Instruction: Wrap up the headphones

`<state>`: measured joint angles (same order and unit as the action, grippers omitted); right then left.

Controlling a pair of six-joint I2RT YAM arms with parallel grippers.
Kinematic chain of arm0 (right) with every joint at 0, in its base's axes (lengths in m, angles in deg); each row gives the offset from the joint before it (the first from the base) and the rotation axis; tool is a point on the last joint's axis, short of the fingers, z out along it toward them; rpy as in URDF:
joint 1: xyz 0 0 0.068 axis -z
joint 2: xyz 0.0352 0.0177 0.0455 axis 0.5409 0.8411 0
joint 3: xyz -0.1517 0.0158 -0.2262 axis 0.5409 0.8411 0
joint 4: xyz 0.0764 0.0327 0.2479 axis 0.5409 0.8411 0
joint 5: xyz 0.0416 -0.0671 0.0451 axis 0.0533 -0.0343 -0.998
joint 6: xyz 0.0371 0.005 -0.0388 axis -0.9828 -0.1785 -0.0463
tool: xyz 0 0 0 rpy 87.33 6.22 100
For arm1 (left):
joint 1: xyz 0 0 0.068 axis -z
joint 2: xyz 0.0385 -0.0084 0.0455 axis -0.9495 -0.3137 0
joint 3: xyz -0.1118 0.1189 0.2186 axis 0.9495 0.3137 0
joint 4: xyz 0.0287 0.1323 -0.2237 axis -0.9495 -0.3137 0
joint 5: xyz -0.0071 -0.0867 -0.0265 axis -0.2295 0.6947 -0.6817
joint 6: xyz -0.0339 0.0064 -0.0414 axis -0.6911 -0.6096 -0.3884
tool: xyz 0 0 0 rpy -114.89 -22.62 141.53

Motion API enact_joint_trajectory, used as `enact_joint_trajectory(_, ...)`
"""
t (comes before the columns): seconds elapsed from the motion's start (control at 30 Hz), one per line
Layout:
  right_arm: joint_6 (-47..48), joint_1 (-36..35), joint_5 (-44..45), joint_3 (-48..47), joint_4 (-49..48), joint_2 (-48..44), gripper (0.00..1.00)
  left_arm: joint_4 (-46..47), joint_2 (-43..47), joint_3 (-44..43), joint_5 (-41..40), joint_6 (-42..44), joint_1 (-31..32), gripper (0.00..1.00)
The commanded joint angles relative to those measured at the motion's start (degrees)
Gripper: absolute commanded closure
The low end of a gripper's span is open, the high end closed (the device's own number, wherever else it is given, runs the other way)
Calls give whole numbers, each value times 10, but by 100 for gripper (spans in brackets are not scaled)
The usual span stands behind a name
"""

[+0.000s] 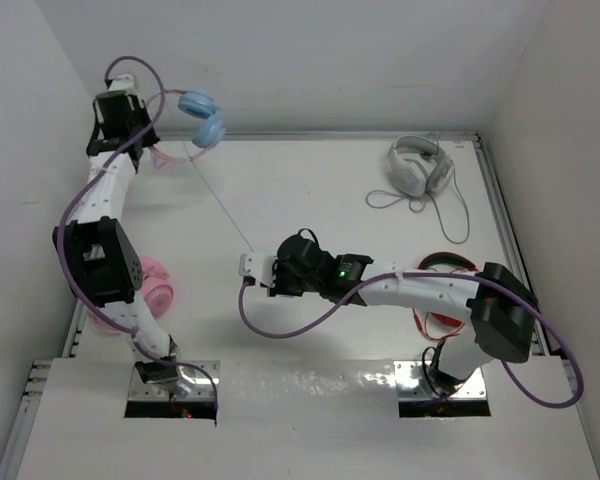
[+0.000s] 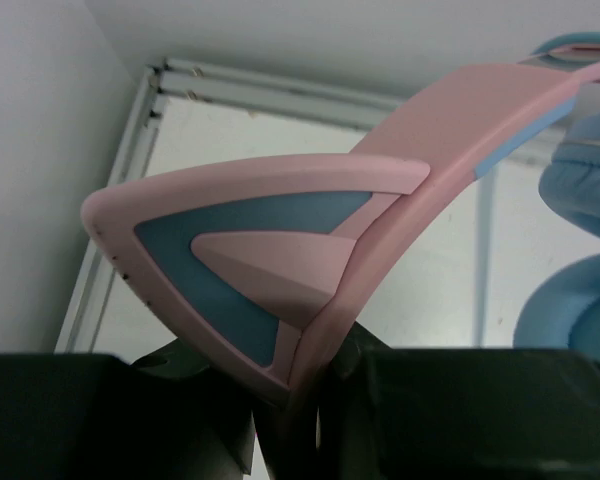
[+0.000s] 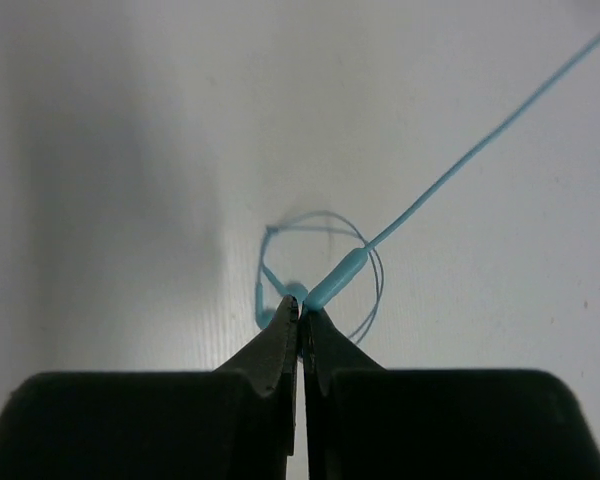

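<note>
Two arms on this one, and from the left: my left gripper is clamped on the pink band just below a cat ear, holding the headphones up off the table in the far left corner. The band arcs away from my fingers to the right, and the two blue cups sit side by side at its end, against the back wall. From the cups the cable drops in one straight, taut-looking line, its long axis a diagonal from far left towards the near centre. There my right gripper has it, jaws pinched to a sliver on the thick joint in the cable, low over the table, with a small curl of thin wire lying around the tips. So I read this as the set-up for winding: the cable is drawn out and no turn is on the band or cups yet. The next move looks like mine on the right, carrying the plug end up and around the headphones while the left holds steady. That asks for enough tension to lay a neat turn, without tugging the joint out of my pinch. Far right, the white pair lies well out of the way.
</note>
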<state>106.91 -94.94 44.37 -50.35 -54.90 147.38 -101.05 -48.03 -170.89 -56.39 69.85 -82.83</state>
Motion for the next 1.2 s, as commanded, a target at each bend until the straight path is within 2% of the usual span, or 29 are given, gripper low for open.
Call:
enact_joint_trajectory(0.0, -1, -22, -60, -82, 18, -39, 100, 86, 15, 64, -79, 115, 85, 100)
enact_joint_trajectory(0.07, 3, -21, -59, -104, -2, -70, 100, 107, 26, 102, -70, 165, 123, 100)
enact_joint_trajectory(0.17, 25, -12, -9, -102, -71, -107, 100, 110, 53, 154, -32, 203, 141, 100)
enact_joint_trajectory(0.23, 17, 24, 35, -112, -118, -126, 100, 85, 63, 171, -4, 242, 158, 100)
enact_joint_trajectory(0.3, -8, 64, 40, -142, -130, -122, 100, 68, 88, 189, 13, 278, 173, 100)
enact_joint_trajectory(0.33, -37, 106, 41, -152, -143, -119, 100, 44, 100, 195, 21, 288, 190, 100)
enact_joint_trajectory(0.4, -50, 135, 56, -180, -151, -106, 100, 17, 139, 209, 46, 318, 209, 100)
enact_joint_trajectory(0.6, -57, 210, 112, -254, -144, -78, 100, -38, 247, 275, 16, 409, 333, 100)
enact_joint_trajectory(0.7, -84, 252, 100, -287, -133, -70, 100, -87, 255, 270, 23, 403, 360, 100)
enact_joint_trajectory(0.87, -95, 309, 115, -282, -121, -71, 100, -153, 268, 229, 73, 355, 362, 100)
enact_joint_trajectory(1.0, -125, 352, 113, -253, -125, -77, 100, -173, 275, 194, 54, 312, 362, 100)
enact_joint_trajectory(1.17, -132, 378, 82, -261, -111, -68, 100, -190, 278, 198, 58, 328, 363, 100)
